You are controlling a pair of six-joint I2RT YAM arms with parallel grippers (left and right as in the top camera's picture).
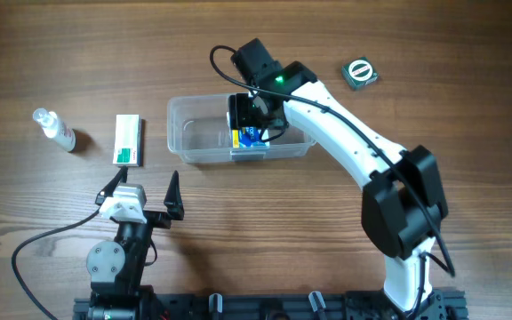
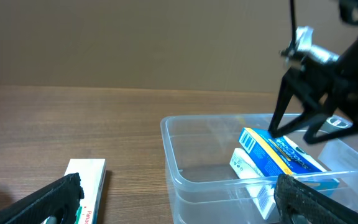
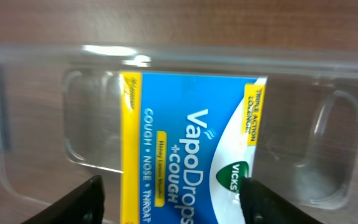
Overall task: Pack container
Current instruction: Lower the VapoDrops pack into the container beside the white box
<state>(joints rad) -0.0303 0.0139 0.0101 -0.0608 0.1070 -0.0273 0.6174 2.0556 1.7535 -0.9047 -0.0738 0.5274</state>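
The clear plastic container (image 1: 194, 133) stands at mid-table. In it a blue and yellow VapoDrops box (image 1: 252, 135) leans tilted on a white box (image 2: 244, 163). My right gripper (image 1: 254, 114) hangs over the container, open, with a finger on each side of the blue box (image 3: 185, 143); in the right wrist view the left finger stands clear of it. It also shows in the left wrist view (image 2: 294, 124), jaws spread just above the blue box (image 2: 284, 155). My left gripper (image 1: 145, 191) is open and empty, in front of the container (image 2: 173, 143).
A white and green box (image 1: 129, 140) lies flat left of the container, also in the left wrist view (image 2: 86, 177). A small white bottle (image 1: 56, 129) stands at the far left. A small dark square packet with a round mark (image 1: 360, 73) sits at the back right.
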